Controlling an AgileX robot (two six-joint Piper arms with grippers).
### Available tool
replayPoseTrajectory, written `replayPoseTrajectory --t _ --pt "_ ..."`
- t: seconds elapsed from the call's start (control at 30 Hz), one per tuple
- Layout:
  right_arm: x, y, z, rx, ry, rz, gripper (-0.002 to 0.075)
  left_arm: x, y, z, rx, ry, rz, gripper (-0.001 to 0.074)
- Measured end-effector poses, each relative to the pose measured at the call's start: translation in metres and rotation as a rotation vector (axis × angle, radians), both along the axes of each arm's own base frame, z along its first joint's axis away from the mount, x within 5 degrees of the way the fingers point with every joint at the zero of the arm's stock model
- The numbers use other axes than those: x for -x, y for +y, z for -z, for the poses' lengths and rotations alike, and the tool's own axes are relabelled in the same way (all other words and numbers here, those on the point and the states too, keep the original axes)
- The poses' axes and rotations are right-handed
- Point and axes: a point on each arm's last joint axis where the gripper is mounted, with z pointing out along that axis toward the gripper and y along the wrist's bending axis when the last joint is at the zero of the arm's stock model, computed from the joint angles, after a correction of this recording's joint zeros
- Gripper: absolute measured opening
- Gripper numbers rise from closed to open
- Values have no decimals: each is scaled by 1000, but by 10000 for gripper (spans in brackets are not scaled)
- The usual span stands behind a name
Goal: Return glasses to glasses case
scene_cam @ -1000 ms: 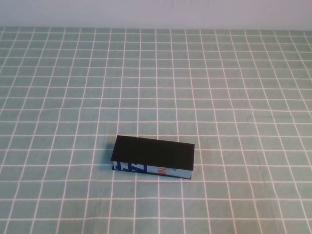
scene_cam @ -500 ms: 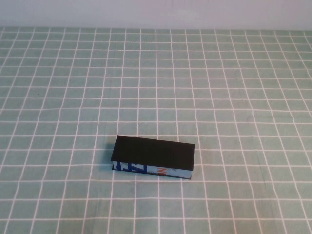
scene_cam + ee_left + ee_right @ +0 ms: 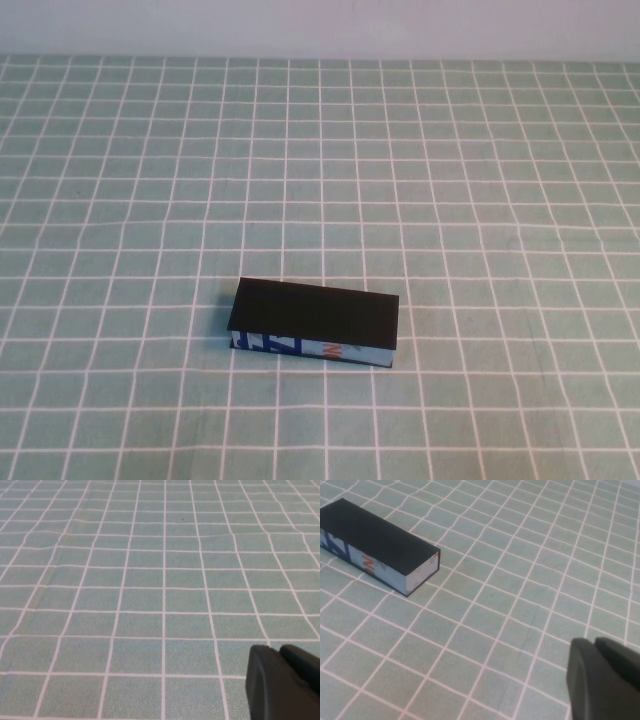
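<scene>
Near edge of the desk (image 3: 120, 420), w/ green checked cloth: neither arm shows in the high view, so both are probably parked back off the work area. Left pincer (image 3: 285, 682) appears only in its own wrist view as a dark fingertip block in the corner, over bare cloth, touching nothing, holding nothing. Right pincer (image 3: 602, 680) looks the same in its wrist view: dark tip, hovering over cloth, well apart from the case, nothing in it. Both pincers are fully closed.

Further in, a bit left of center: the glasses case (image 3: 315, 323) lies flat on the desk, lid down and closed, black top up, blue/white/orange printed side facing the near edge. Right wrist view shows it too (image 3: 375, 545), long side slightly skewed to the grid. Lying flat w/ lid shut makes sense for a finished job.

The glasses: not visible anywhere on the desk. Judging by the closed lid, prob. already inside the case, but can't confirm. Task looks done or nearly so.

Far part of desk: cloth only, then a pale wall (image 3: 320, 25).
</scene>
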Motion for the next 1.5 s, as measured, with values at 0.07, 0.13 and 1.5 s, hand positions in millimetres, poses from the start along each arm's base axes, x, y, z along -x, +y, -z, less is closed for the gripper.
replayPoseTrajectory --t 0.07,0.13,1.5 --pt "0 0 0 0 0 0 -12 0 0 0 0 0 0 1" --pt "0 0 0 -1 -2 0 -11 0 0 0 0 0 0 1" --pt "0 -11 80 -262 -41 316 -12 0 0 0 -1 0 0 1"
